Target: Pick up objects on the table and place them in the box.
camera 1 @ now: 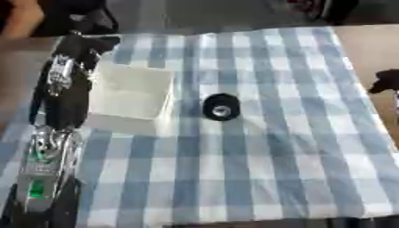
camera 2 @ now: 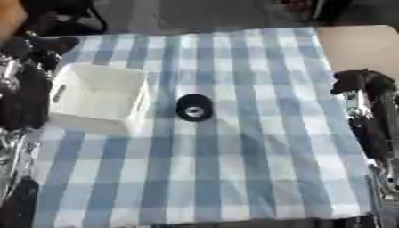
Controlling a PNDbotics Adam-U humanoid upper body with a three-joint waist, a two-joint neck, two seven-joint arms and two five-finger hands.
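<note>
The robot's left hand (camera 1: 92,44) sits at the far left of the table, at the end of a black and silver arm that runs up the left side of the left eye view. The hand lies just beyond the far left corner of the box, dark and bunched. Whether its fingers are straight or curled cannot be told, and nothing shows in it.

The robot's right hand (camera 2: 360,81) shows in the right eye view at the right edge of the cloth, on the end of a black arm that comes up from the lower right corner. It hangs over the border between cloth and bare table, well apart from the roll and the box. Its fingers look drawn together in a dark lump, but their state cannot be made out for certain; it carries nothing visible.

The small black round roll with a pale centre (camera 1: 221,107) lies on the cloth near the middle of the table, just to the right of the box and not touching either hand.

The white open-topped rectangular box (camera 1: 132,94) stands on the left part of the cloth, beside the left arm; nothing can be seen inside it.

A blue and white checked cloth (camera 1: 265,169) covers the tan table (camera 2: 362,42), which shows bare along the right.
</note>
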